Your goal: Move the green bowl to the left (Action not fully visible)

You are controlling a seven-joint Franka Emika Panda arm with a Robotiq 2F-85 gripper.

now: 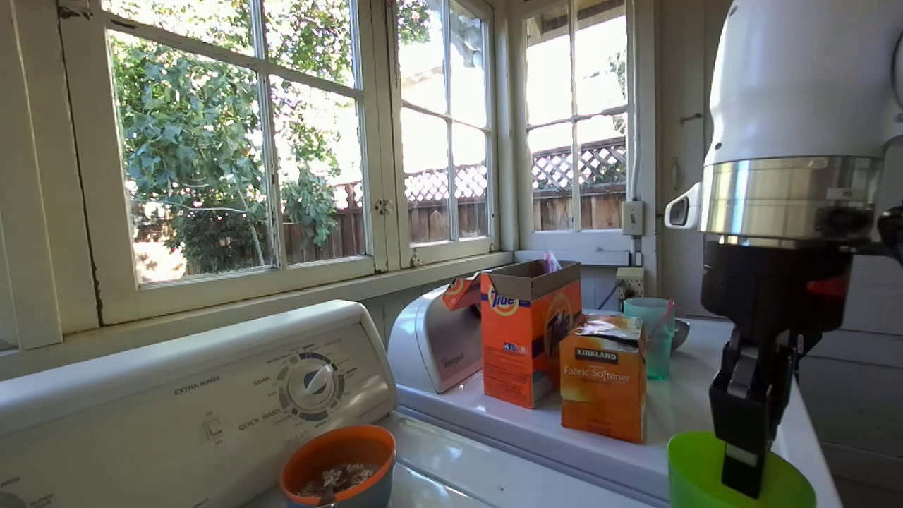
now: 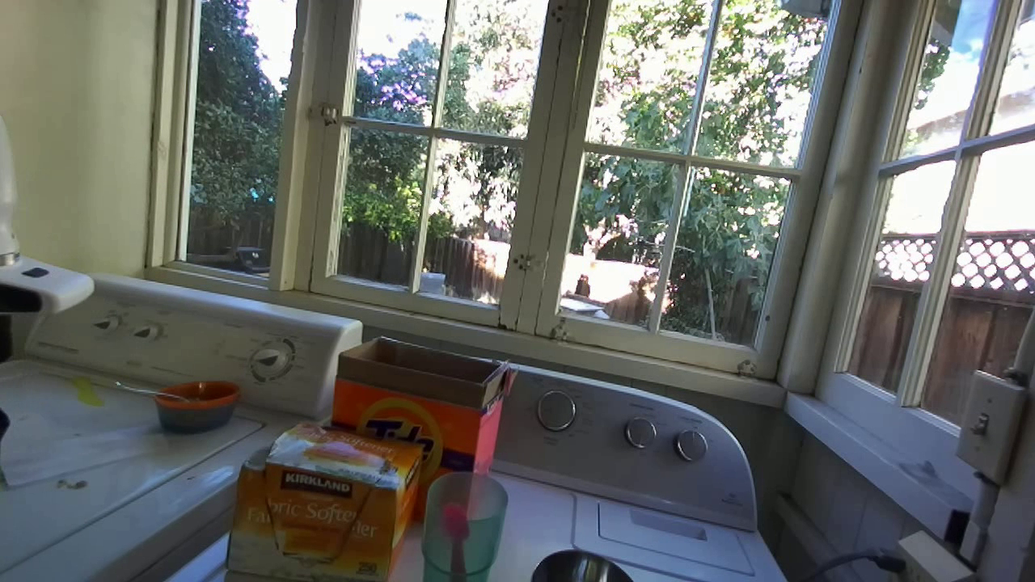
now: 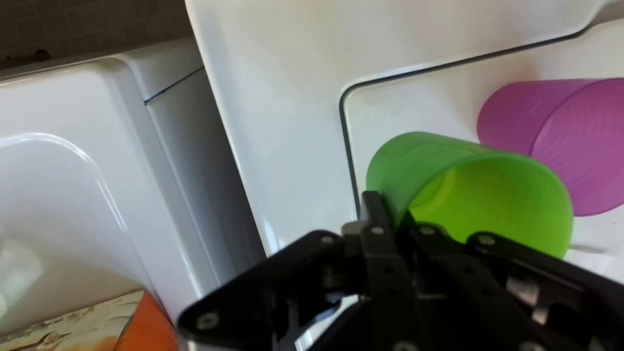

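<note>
The bright lime-green bowl [image 1: 686,471] is at the bottom right of an exterior view, its lower part cut off by the frame edge. It also shows in the wrist view [image 3: 492,200], over a white machine top. My gripper [image 1: 743,471] points down at the bowl's rim in that exterior view. In the wrist view the gripper [image 3: 390,210] has one finger outside the bowl's wall and one inside, closed on the wall at the rim. I cannot tell whether the bowl's base touches the surface. Both bowl and gripper fingers are out of frame in an exterior view that shows only a bit of arm [image 2: 40,287].
An orange bowl [image 1: 338,469] sits on the washer [image 1: 204,402]. A Tide box [image 1: 508,353], a fabric softener box [image 1: 603,381] and a teal cup [image 1: 649,339] stand on the neighbouring machine. A magenta cup [image 3: 516,114] is beside the green bowl. A gap [image 3: 209,185] separates two machines.
</note>
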